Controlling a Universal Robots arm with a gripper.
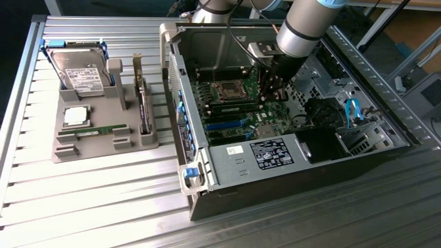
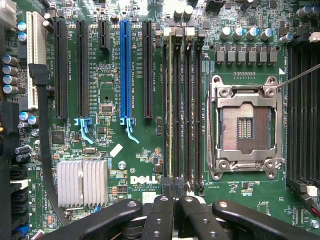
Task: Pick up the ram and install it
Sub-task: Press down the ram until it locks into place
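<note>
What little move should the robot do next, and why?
Probably push gently straight down. The shut tool sits right over one end of the ram, which already stands edge-up on the motherboard; a small press might seat it fully.

A slatted metal table [image 1: 103, 206] carries a grey holder tray [image 1: 103, 150] and an open computer case [image 1: 289, 170].

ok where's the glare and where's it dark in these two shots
Exterior view: the ribbed metal table glares white at that view's lower left, while the computer case interior sits in shadow. Wrist view: the motherboard is evenly lit; the gripper reads dark.
</note>
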